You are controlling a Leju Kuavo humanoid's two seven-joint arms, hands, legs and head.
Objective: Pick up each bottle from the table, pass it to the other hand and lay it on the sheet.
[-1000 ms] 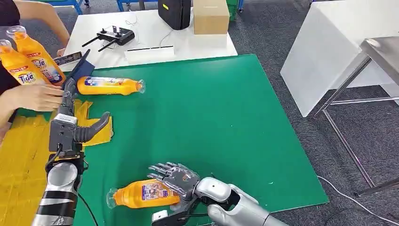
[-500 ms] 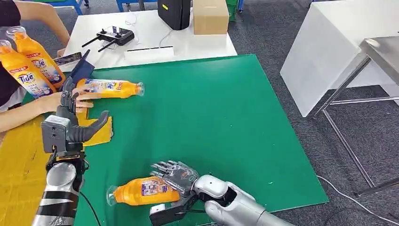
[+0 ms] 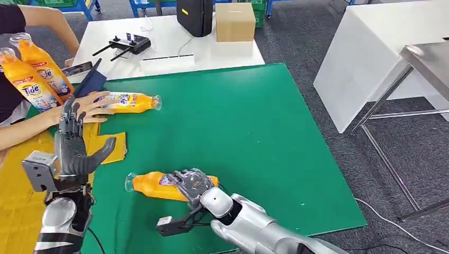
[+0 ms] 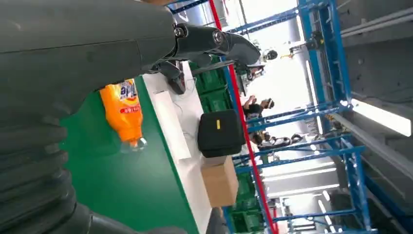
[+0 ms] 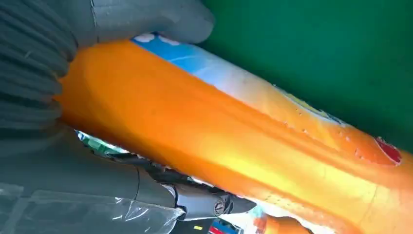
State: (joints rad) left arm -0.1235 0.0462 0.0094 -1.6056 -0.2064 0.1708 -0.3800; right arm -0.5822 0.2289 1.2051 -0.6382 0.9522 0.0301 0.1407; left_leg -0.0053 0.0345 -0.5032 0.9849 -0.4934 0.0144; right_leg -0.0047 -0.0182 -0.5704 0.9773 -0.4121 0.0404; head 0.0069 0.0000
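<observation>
Now my right hand (image 3: 191, 183) wraps its fingers (image 5: 146, 19) round an orange bottle (image 3: 159, 186) above the green worktop (image 3: 238, 127); my left hand (image 3: 71, 148) is spread, empty.

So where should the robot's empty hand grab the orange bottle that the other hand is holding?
Probably the bare stretch near the clear cap. The right hand wraps the middle of the orange bottle, which is roughly level, and its cap end sticks out toward the left hand. That hand is open with fingers spread, so it could come in from its own side and close around that free end.
</observation>
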